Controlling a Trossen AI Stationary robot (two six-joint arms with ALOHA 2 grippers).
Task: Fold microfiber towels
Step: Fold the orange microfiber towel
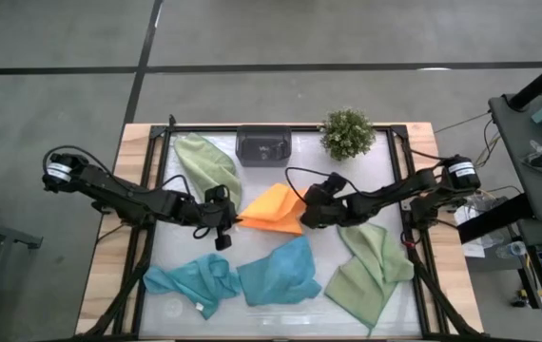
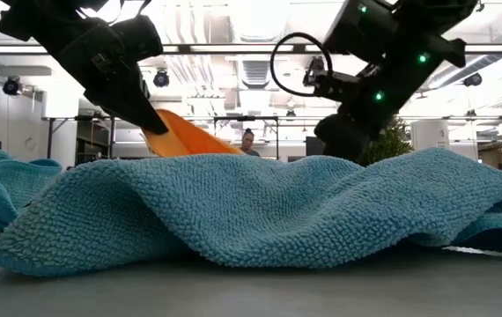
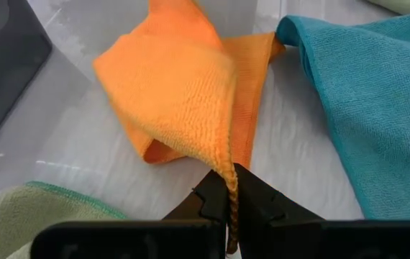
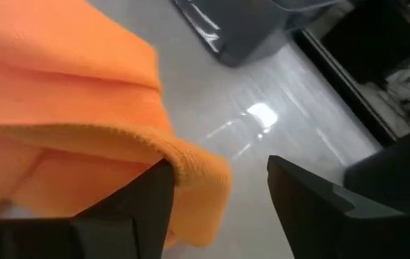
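An orange towel (image 1: pixel 273 209) lies loosely folded over at the table's middle. My left gripper (image 1: pixel 233 220) is shut on its left corner. My right gripper (image 4: pixel 219 167) stands open at its right corner (image 4: pixel 198 180), which lies between the fingers, close to one of them. Two teal towels (image 1: pixel 190 283) (image 1: pixel 279 274) lie crumpled near the front edge. One sage green towel (image 1: pixel 206 166) lies at the far left, another (image 1: pixel 371 271) at the near right. My left gripper pinches the orange towel's left corner (image 3: pixel 228 188) between its two fingers, along the hemmed edge. The fingers slant down from the table's left. The corner is raised off the table (image 2: pixel 167 132); much of the towel slopes up toward it. My right gripper: I cannot tell whether the finger (image 4: pixel 144 205) beside the orange corner touches it.
A dark grey tray (image 1: pixel 264 145) and a small potted plant (image 1: pixel 348 133) stand at the far edge. A black frame (image 1: pixel 162 190) borders the white work surface. Bare surface shows between the orange towel and the tray.
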